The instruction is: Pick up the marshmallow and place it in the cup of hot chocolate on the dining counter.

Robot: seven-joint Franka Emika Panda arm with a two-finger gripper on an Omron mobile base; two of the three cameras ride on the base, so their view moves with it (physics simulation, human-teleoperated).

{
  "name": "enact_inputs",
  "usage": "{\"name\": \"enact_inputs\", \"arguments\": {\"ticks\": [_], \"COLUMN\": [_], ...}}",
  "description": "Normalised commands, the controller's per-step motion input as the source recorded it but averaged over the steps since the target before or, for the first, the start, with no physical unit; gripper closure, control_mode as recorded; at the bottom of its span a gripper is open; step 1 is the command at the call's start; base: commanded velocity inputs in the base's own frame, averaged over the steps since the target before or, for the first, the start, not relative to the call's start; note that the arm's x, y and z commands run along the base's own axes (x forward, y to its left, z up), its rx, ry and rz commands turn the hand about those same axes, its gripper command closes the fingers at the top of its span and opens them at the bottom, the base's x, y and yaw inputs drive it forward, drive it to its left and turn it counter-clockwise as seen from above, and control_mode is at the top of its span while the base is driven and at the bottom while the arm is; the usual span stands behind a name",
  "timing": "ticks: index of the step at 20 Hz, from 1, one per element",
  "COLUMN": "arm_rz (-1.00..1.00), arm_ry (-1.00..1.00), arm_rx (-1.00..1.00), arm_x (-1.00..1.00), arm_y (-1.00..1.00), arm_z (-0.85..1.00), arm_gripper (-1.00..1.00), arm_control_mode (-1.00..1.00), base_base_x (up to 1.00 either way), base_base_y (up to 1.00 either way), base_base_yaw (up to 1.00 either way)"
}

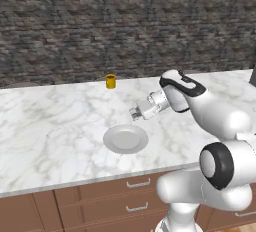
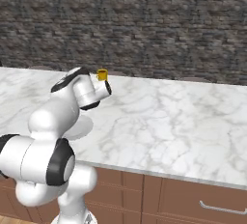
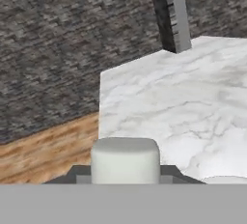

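Observation:
The marshmallow (image 3: 125,160), a soft white block, sits between my gripper's (image 3: 125,175) dark fingertips (image 3: 73,175) in the hand view, so the gripper is shut on it. In the left base view the gripper (image 1: 133,112) hangs above the dining counter (image 1: 60,121), just beyond the grey plate and pointing left. The yellow cup of hot chocolate (image 1: 110,81) stands near the counter's far edge, up and to the left of the gripper. In the right base view the cup (image 2: 102,75) shows just over my wrist.
A round grey plate (image 1: 125,139) lies on the counter below the gripper, and its rim (image 3: 224,179) shows in the hand view. A dark brick wall (image 1: 125,21) runs behind the counter. Beyond the counter's end are a wood floor (image 3: 48,150) and a grey post (image 3: 170,13).

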Motion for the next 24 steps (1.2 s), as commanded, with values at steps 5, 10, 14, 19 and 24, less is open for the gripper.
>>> {"name": "enact_inputs", "arguments": {"ticks": [5,10,14,19,24], "arm_rz": [0.26,0.15,0.09,0.03,0.01], "arm_ry": [-0.5,-0.41,-0.17,-0.13,-0.15], "arm_rx": [0.34,0.29,0.18,0.07,0.07], "arm_x": [-0.48,-0.56,-0.46,-0.62,-0.62], "arm_y": [-0.12,-0.01,-0.15,-0.27,-0.3], "arm_z": [0.05,0.35,0.5,0.51,0.44], "arm_gripper": [1.0,1.0,1.0,1.0,1.0], "arm_control_mode": [-1.0,-1.0,-1.0,-1.0,-1.0], "base_base_x": [0.0,0.0,0.0,0.0,0.0], "base_base_y": [0.0,0.0,0.0,0.0,0.0], "base_base_yaw": [0.0,0.0,0.0,0.0,0.0]}}
